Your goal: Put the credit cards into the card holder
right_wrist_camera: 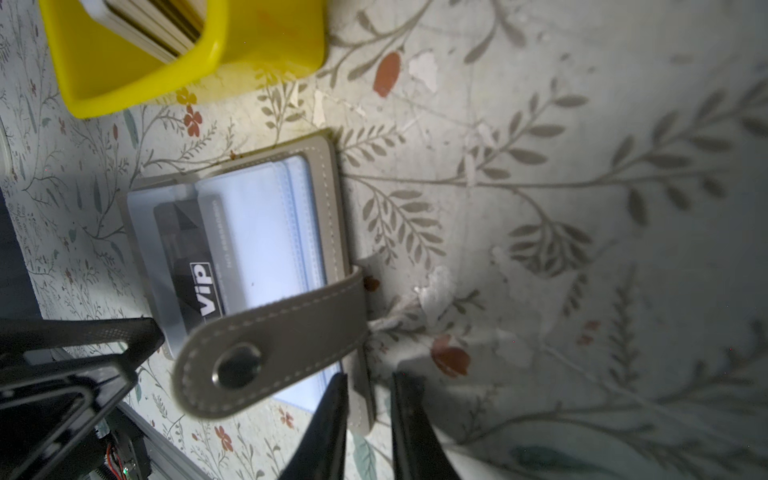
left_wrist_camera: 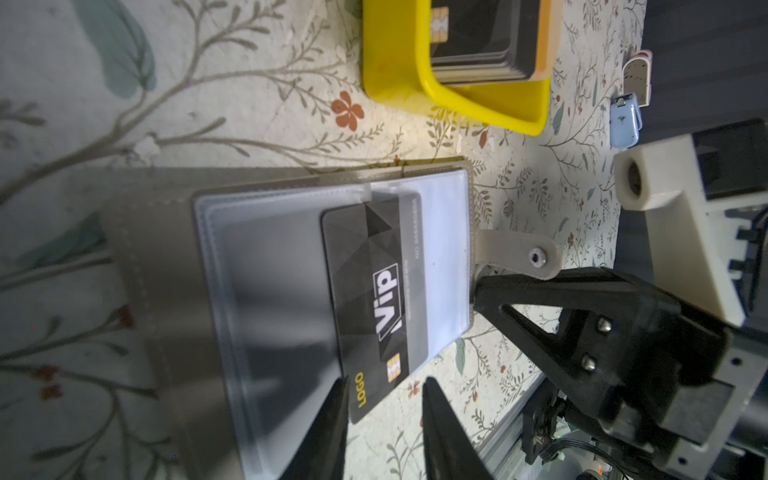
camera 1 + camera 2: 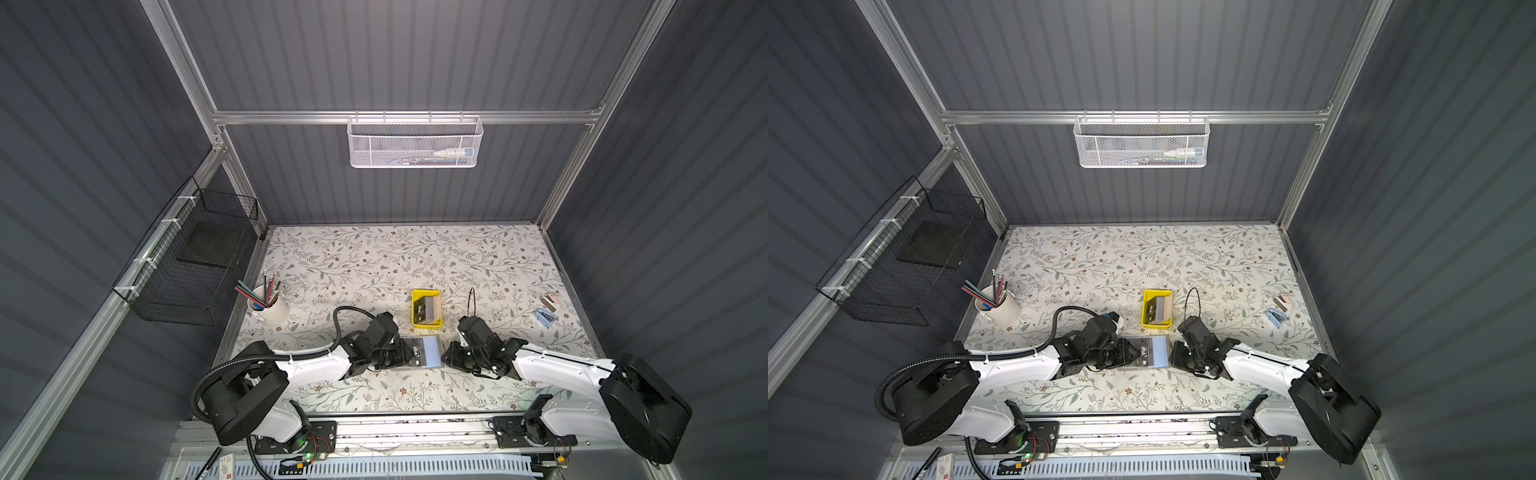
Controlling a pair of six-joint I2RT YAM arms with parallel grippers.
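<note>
Finds the card holder (image 3: 434, 353) open flat on the table (image 3: 374, 266), just beside the yellow tray (image 3: 414, 309) holding the other cards (image 3: 426, 311). Shows 1 black card (image 2: 374, 291) partly inside a sleeve (image 2: 440, 232), left claw (image 2: 386, 380) apart around its free end, right claw (image 1: 370, 376) slightly apart astride the holder's edge.
</note>
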